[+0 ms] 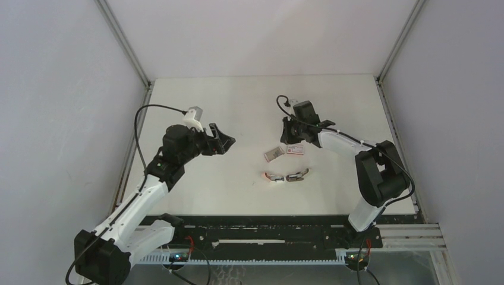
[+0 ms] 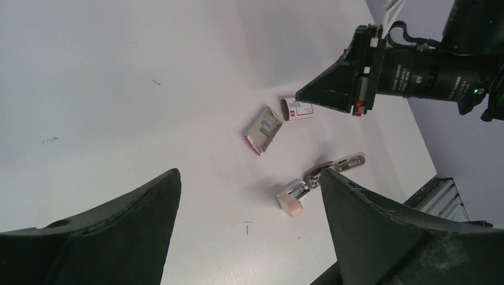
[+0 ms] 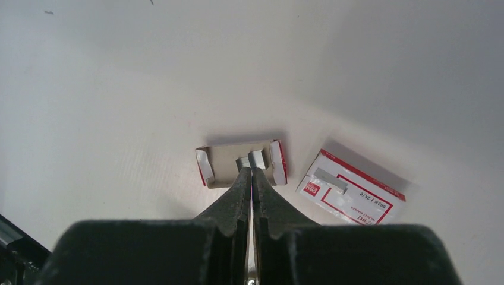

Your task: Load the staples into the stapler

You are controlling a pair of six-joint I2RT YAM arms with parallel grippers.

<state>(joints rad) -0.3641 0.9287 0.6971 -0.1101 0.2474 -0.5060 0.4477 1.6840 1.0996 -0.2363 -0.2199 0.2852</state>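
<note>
1. White tabletop (image 1: pixel 208 107) and pale walls (image 1: pixel 59 89) are filling my screens. I am taking the staples' inner tray (image 3: pixel 229 165), lying open near the middle of the table, as my marker.
2. I am seeing the staples (image 3: pixel 254 159) sitting inside that tray as a short silvery strip. The white, red-printed sleeve (image 3: pixel 362 193) is lying just beside the tray, on the right arm's side.
3. The stapler (image 2: pixel 291 205) is resting nearer the arm bases than the tray. A dark grey-brown tool (image 2: pixel 345 161) is lying against its end or just beside it; I cannot tell which.
4. I am expecting the strip to be almost weightless, thin, slippery and brittle, likely to snap if bent. I am judging the best hold to be a gentle pinch across its long flat sides, near the middle.
5. The right arm is reaching forward with its wrist tipped down over the tray. The right gripper (image 3: pixel 251 171) is clenched tight, its tips still above and short of the strip. The strip is not yet pinched between them.
6. The left arm is hovering well apart from the tray on its own side, raised off the table. The left gripper (image 1: pixel 223 136) is spread wide, grasping nothing, and its camera is looking across at the tray and stapler.
</note>
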